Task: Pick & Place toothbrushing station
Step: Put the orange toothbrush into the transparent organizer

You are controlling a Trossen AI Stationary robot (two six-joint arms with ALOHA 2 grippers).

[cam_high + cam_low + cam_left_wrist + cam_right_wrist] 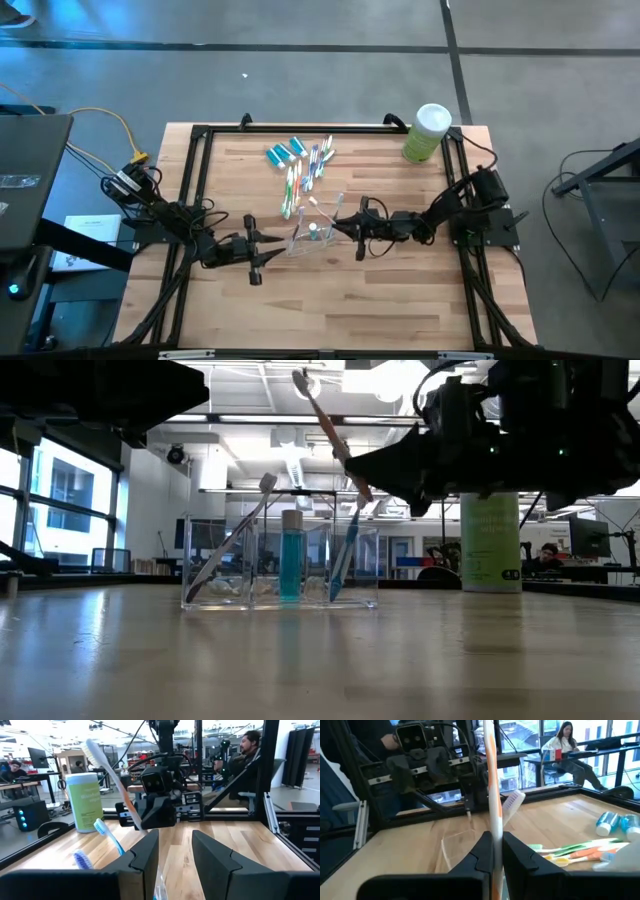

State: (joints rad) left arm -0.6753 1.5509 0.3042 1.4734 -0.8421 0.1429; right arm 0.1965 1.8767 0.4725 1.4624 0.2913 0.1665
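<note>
The right gripper is clamping an orange toothbrush above the clear holder — the left gripper, fingers apart, is waiting beside it.

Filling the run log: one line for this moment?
right gripper: shut on orange toothbrush, above clear holder | left gripper: open, beside holder | holder: two toothbrushes, one tube
</note>
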